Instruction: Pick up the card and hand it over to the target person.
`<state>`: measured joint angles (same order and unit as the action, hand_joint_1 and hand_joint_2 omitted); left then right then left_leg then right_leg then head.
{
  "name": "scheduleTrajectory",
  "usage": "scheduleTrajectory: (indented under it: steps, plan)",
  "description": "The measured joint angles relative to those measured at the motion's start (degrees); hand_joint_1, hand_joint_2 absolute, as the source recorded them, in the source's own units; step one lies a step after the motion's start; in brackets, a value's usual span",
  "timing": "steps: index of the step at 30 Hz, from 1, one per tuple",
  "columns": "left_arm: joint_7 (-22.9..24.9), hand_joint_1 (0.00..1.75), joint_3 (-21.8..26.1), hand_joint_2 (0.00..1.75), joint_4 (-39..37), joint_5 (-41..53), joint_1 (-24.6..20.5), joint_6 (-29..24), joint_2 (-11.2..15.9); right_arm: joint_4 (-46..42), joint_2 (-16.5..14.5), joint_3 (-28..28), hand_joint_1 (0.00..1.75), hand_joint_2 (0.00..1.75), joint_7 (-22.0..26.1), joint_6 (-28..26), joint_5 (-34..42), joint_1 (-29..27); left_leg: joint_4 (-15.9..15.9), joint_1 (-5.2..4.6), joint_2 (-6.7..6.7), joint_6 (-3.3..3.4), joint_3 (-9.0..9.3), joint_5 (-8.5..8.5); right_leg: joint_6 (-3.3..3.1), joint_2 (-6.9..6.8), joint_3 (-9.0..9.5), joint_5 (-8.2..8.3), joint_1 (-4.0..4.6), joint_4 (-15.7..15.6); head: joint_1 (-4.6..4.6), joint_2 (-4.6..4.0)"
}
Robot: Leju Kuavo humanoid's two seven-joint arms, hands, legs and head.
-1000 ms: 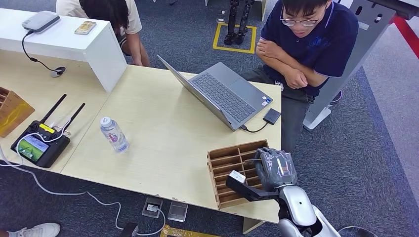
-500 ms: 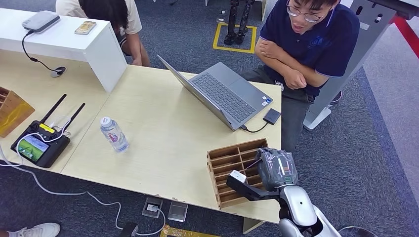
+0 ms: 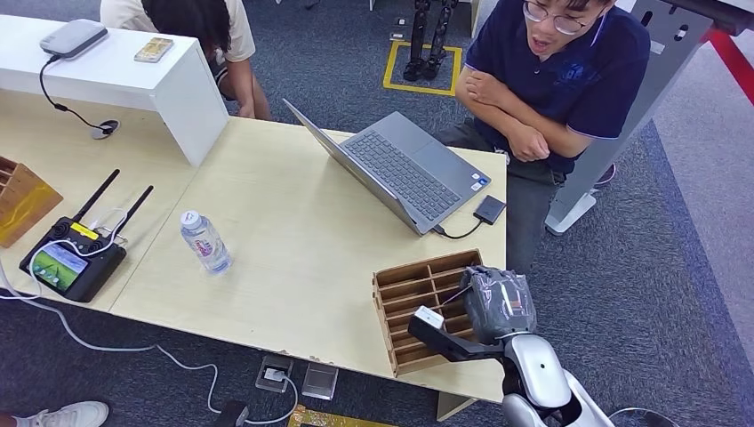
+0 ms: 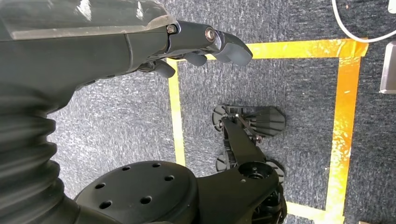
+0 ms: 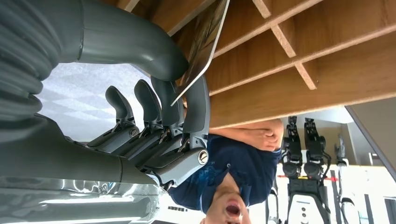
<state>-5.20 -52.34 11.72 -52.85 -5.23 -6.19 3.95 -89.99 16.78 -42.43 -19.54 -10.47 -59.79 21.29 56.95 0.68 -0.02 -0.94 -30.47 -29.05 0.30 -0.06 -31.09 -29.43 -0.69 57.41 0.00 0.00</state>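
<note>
Right hand (image 5: 154,116), grey and ribbed at the wrist cover, found over the slotted brown wooden card rack (image 3: 416,307) at the near right corner of the pale wooden table (image 3: 293,258). Thumb (image 5: 135,44) and dark fingers (image 5: 196,109) closed on the thin, pale-edged flat card (image 5: 205,44), pinched at its lower end; card tilted, its far end reaching into the rack's compartments. Whether it sat free of the dividers: could not be told from the wrist view. In the head view, hand (image 3: 500,304) seen from its back, above the rack's right end.

Compared with the two earlier head frames: hand shifted only slightly, a touch towards the right and upward; rack not moved. Judged as the beginning of the lift-out, grip already made, extraction barely started. Seated person in a dark blue shirt (image 3: 560,80), beyond the table's far right edge, leaned back a little, arms folded as before, no hand offered yet.

Left hand (image 4: 201,44) hung over grey carpet with yellow tape lines (image 4: 175,116), fingers loosely apart, nothing held.

Elsewhere on the table: open grey laptop (image 3: 396,169), clear plastic water bottle (image 3: 205,242), black remote controller with two antennas (image 3: 76,253).

Next, as judged: card to be drawn clear of the dividers, then carried towards the person.
</note>
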Motion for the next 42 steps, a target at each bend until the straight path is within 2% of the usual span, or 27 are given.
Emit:
scheduleTrajectory:
  steps: [8, 18, 26, 31, 38, 42]
  plan:
    - [-0.4, 0.00, 0.1, 1.75, -0.1, -1.8, 0.0, -0.4, -0.4, -13.5, 4.8, 2.6, 1.40, 1.75, -6.8, 4.4, 0.1, 8.7, 0.2, -0.05, 0.03, 0.01, -0.15, -0.04, 0.02, 0.03, -0.18, -0.04, -0.06, 0.2, 0.00, 0.00]
    - [-0.4, 0.00, -0.1, 1.75, -0.1, -1.9, 0.0, -0.4, -0.4, -13.8, 5.1, 2.4, 1.40, 1.75, -7.5, 4.9, 0.1, 8.8, 0.0, 0.01, -0.11, 0.00, 0.04, -0.01, 0.01, -0.10, 0.08, -0.03, 0.00, 0.0, 0.00, 0.00]
    - [-0.4, 0.00, -0.5, 1.75, -0.2, -2.1, -0.1, -0.1, -0.6, -15.1, 6.0, 4.0, 1.40, 1.75, -8.3, 4.7, 0.7, 12.0, 0.0, -0.01, -0.07, 0.00, 0.00, -0.01, 0.02, -0.06, 0.02, -0.02, -0.02, 0.0, 0.00, 0.00]
    - [-0.3, 0.00, -0.4, 1.75, -0.3, -2.7, -0.1, 0.0, -0.5, -12.6, 5.1, 3.5, 1.40, 1.75, -7.8, 3.0, 1.4, 12.3, 0.0, 0.00, -0.06, 0.01, 0.05, 0.01, 0.01, -0.05, 0.07, 0.00, 0.00, 0.0, 0.00, 0.00]
    - [-0.5, 0.00, -1.6, 1.75, -0.3, -2.7, -0.2, 0.1, -0.4, 4.8, 1.3, 3.6, 1.40, 1.75, -6.1, -6.0, 0.4, 14.7, -0.1, 0.03, 0.06, -0.01, 0.17, 0.05, -0.01, 0.08, 0.18, 0.09, 0.03, -0.2, 0.00, 0.00]
    - [-0.6, 0.00, -1.8, 1.75, -0.3, -2.7, -0.2, 0.1, -0.4, 7.4, 0.9, 3.7, 1.40, 1.75, -5.3, -7.5, 0.7, 15.2, -0.1, 0.04, 0.10, -0.01, 0.18, 0.05, 0.00, 0.11, 0.20, 0.11, 0.04, -0.2, 0.00, 0.00]
